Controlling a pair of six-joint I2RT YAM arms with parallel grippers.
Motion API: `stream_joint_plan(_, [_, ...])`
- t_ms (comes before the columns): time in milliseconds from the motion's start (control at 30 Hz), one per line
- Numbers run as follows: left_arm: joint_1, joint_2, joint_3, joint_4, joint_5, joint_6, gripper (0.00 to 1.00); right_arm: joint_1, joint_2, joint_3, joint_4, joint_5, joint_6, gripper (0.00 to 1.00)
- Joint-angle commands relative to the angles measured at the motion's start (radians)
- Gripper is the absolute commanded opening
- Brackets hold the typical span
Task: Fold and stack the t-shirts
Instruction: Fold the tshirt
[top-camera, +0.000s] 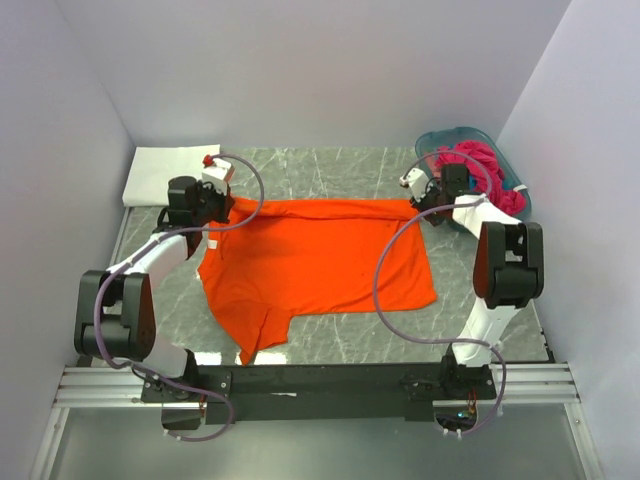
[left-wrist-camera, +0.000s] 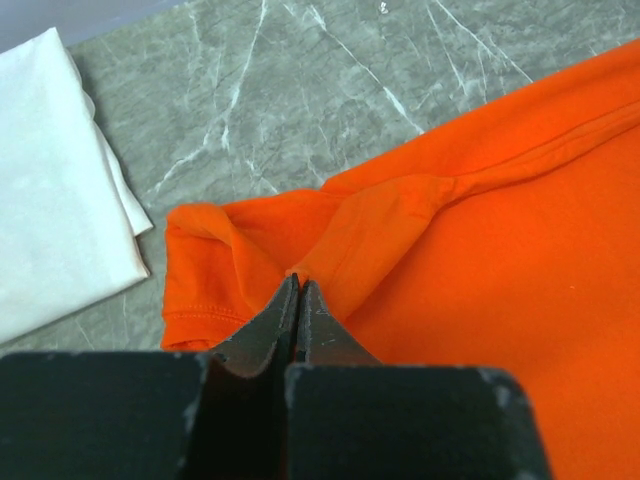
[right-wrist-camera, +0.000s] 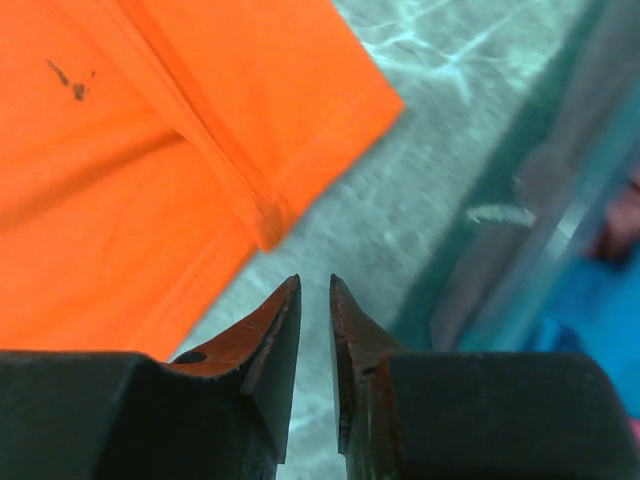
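Note:
A bright orange t-shirt (top-camera: 320, 265) lies spread on the marble table, its top edge folded over along the far side. My left gripper (top-camera: 214, 203) is at the shirt's far left corner. In the left wrist view it (left-wrist-camera: 298, 279) is shut on a raised pinch of the orange cloth (left-wrist-camera: 400, 220) beside the sleeve. My right gripper (top-camera: 421, 199) hovers at the far right corner. In the right wrist view it (right-wrist-camera: 313, 280) stands slightly open with nothing between the fingers, just off the orange hem corner (right-wrist-camera: 270, 225). A folded white t-shirt (top-camera: 165, 172) lies far left.
A teal plastic basket (top-camera: 455, 133) stands at the far right, close beside my right gripper, holding a magenta t-shirt (top-camera: 482, 165) and blue cloth (right-wrist-camera: 590, 330). White walls close in the table on three sides. Purple cables loop over both arms.

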Motion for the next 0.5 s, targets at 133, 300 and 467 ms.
stream_joint_plan(133, [0.001, -0.066, -0.019, 0.016, 0.028, 0.022, 0.0, -0.054, -0.143, -0.051, -0.073, -0.134, -0.071, 0.28])
stream_joint_plan(300, [0.001, -0.074, -0.028, 0.016, 0.036, 0.028, 0.01, -0.07, -0.183, -0.067, -0.142, -0.217, -0.067, 0.28])
stream_joint_plan(467, [-0.002, -0.084, -0.045, 0.011, 0.034, 0.038, 0.0, -0.07, -0.246, -0.095, -0.155, -0.28, -0.019, 0.28])
